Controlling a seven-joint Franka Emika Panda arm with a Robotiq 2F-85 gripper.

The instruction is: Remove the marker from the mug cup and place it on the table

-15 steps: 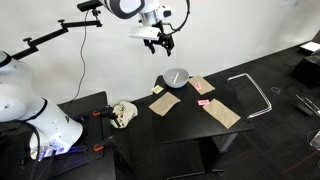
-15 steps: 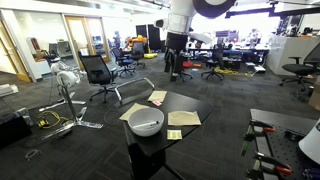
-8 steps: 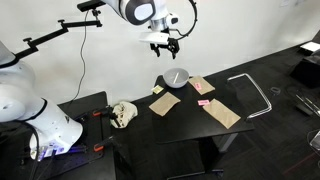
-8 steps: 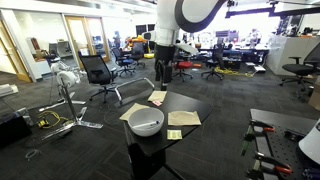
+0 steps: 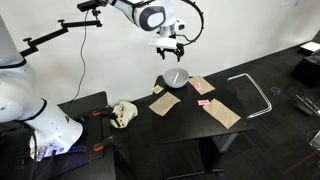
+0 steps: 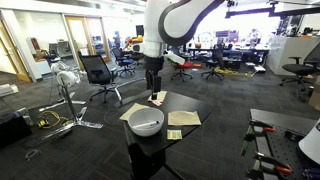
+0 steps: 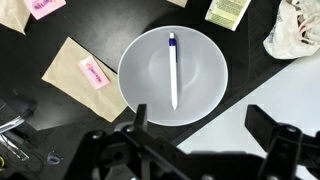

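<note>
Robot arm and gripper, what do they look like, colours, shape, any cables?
The white robot arm has smooth rounded segments with a dark round joint cap. The black gripper at its end is blocky, with two dark fingers. A thin black cable loops beside the wrist.

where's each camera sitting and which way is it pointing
An exterior view: raised, off to the side of the black table, facing a white wall; it shows the arm and the gripper above the white bowl.
An exterior view: raised at the table's end, facing an open office beyond the bowl; it shows the arm reaching down, with the gripper.
Wrist view: looks straight down at the marker lying in the bowl; open fingers show at the bottom edge.
Shared: all three show the bowl.
</note>
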